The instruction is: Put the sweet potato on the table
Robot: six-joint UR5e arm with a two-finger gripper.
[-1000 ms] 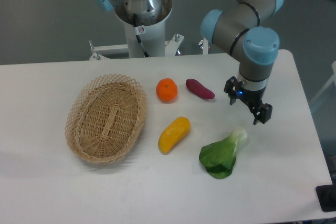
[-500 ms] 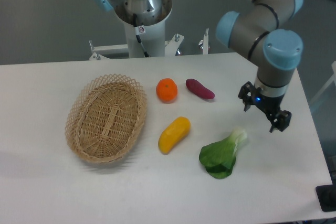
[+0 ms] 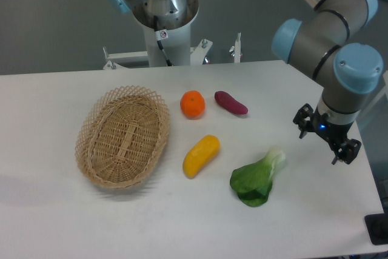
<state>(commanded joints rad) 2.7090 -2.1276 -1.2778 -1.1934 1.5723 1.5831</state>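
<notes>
Lying beside orange [image 3: 193, 104]: sweet potato [image 3: 231, 103].

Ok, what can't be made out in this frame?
- Arm: upper links cut off by the top and right edges.
- Sweet potato underside: hidden where it rests on the table.

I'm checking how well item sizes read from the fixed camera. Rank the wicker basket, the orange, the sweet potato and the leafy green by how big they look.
1. wicker basket, clearly largest
2. leafy green
3. sweet potato and orange: too alike to rank; the potato is longer, the orange rounder.
</notes>
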